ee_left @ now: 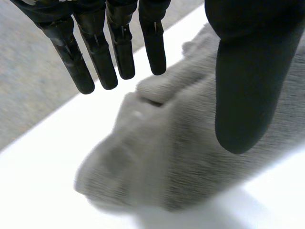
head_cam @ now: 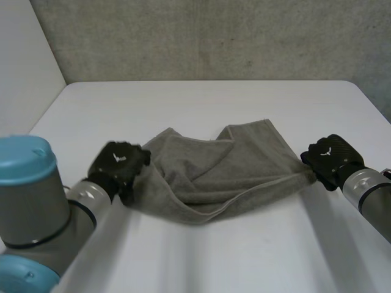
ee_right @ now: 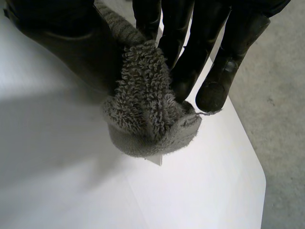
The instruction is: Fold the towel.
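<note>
Okay, one grey terry towel (head_cam: 208, 174) lies crumpled on the middle of the white bench (head_cam: 201, 104), drawn out left to right between the two hands. Its far edge rises in two humps with a dip between them. The near edge is a doubled fold with a hem line running toward the right end, which narrows to a tip. The left end is bunched into a thick lump. Looped pile shows clearly at the right end.

The left hand (head_cam: 118, 163) sits at the towel's left end, against the cloth in the head view. In its wrist view the fingers (ee_left: 97, 57) are straight and stand wide of the thumb (ee_left: 245, 81), with the towel lump below them and nothing gripped. The right hand (head_cam: 328, 157) is at the towel's right end. Its fingers (ee_right: 190, 57) and thumb (ee_right: 66, 47) pinch the tip of the cloth, and a rounded wad sticks out past the fingertips over the bench.

Around it, a grey concrete wall (head_cam: 214, 36) stands beyond the bench's far edge, with a white panel (head_cam: 24, 55) at far left. Grey floor (ee_right: 281, 95) lies past the bench's right edge. The left arm (head_cam: 36, 201) bulks over the near left of the bench, and the right arm (head_cam: 369, 195) comes in at near right.

Count: one towel, one bench, two hands, two arms.
</note>
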